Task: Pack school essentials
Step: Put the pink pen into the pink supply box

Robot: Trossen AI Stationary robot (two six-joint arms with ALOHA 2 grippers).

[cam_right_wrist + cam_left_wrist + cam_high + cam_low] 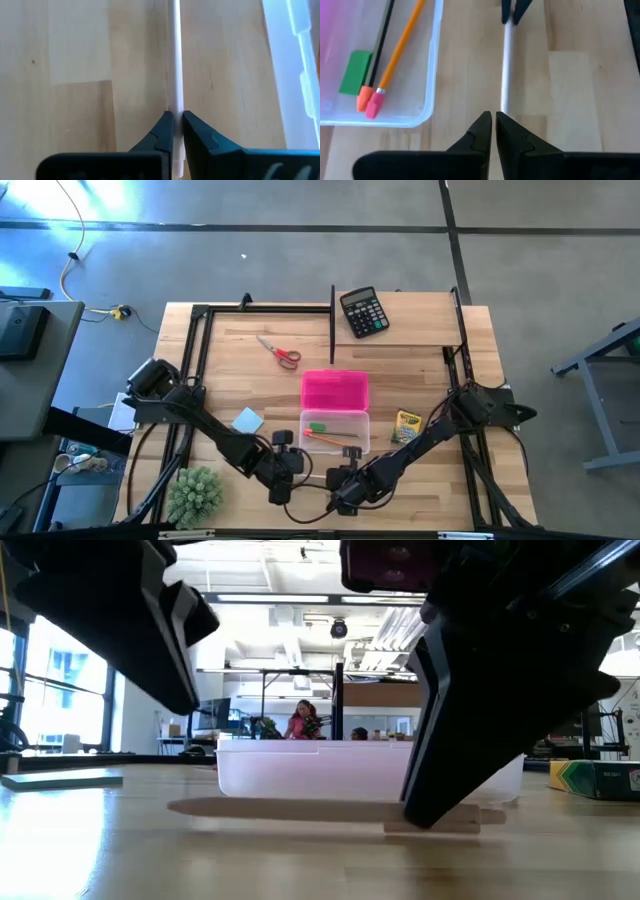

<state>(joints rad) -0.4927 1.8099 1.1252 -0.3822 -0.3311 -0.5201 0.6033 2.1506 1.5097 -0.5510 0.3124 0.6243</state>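
A thin white pencil (pixel 506 65) is held just above the table in front of the clear case (pixel 335 432), whose pink lid (pixel 335 390) is open. The case holds a green eraser (pixel 356 72), an orange pencil (pixel 400 50) and a dark pencil (pixel 380 45). My right gripper (pixel 176 117) is shut on the white pencil. My left gripper (pixel 493 117) is shut and hovers over the pencil's other end, above the table. Red-handled scissors (pixel 280 352), a light-blue notepad (pixel 247 420) and the crayon box (pixel 406 425) lie on the table. My right gripper pinches the white pencil between its two fingers, near its right-hand end (pixel 175 102); a short stub shows behind the fingers. The fingers (pixel 440 790) slant down from above and from the table's right, along the pencil. The pencil (pixel 280 808) is just above the table.
A black calculator (pixel 363 312) sits by the far edge. A green spiky plant (pixel 195 495) stands at the near left corner. Black frame rails (pixel 332 310) run along the far, left and right sides. Both arms crowd the strip between the case and the near edge.
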